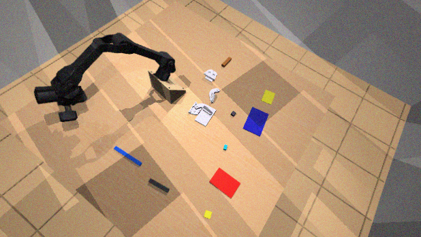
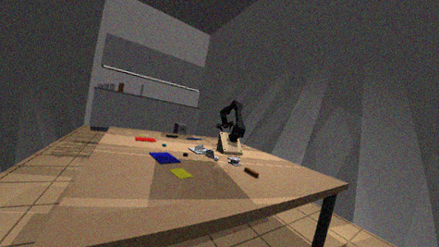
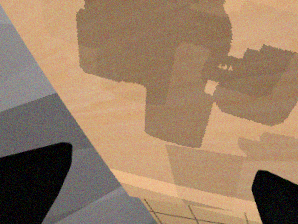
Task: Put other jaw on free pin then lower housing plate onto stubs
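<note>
No text, label, brand, number or sign can be read in the top, exterior or wrist view. The pale parts on the table (image 1: 191, 143) (image 2: 117, 177) (image 3: 115, 107) show too small for any lettering to be made out.
</note>
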You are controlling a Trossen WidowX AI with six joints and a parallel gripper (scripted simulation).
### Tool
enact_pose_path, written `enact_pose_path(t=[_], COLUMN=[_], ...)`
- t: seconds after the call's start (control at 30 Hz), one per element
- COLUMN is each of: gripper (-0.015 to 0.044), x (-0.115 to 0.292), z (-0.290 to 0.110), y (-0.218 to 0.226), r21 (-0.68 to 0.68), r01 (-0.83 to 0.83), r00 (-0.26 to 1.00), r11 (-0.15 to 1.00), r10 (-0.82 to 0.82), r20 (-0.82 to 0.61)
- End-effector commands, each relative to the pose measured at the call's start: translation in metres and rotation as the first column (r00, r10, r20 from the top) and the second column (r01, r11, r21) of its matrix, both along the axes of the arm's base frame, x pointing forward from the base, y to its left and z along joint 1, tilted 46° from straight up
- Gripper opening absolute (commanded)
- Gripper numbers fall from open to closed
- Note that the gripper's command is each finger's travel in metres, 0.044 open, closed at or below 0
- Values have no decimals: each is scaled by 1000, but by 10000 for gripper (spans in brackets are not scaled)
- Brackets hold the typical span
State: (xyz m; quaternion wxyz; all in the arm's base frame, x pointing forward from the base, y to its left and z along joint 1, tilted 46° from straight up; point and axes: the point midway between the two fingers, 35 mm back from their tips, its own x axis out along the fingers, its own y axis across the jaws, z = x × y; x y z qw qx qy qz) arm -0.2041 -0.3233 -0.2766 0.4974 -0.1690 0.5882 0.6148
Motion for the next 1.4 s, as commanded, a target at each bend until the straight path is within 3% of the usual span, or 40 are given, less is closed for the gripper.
enact_pose_path(t=[0.0, 0.3, 0.63, 1.37], gripper=[426, 440, 440, 440], x=[0, 22, 81, 232], z=[0, 9, 41, 120], y=[0, -12, -44, -65], r21=[0, -75, -247, -452], r01=[0, 69, 221, 575], r00=[1000, 997, 973, 804], r11=[1000, 995, 943, 681], r10=[0, -71, -231, -571], r20=[0, -23, -9, 163])
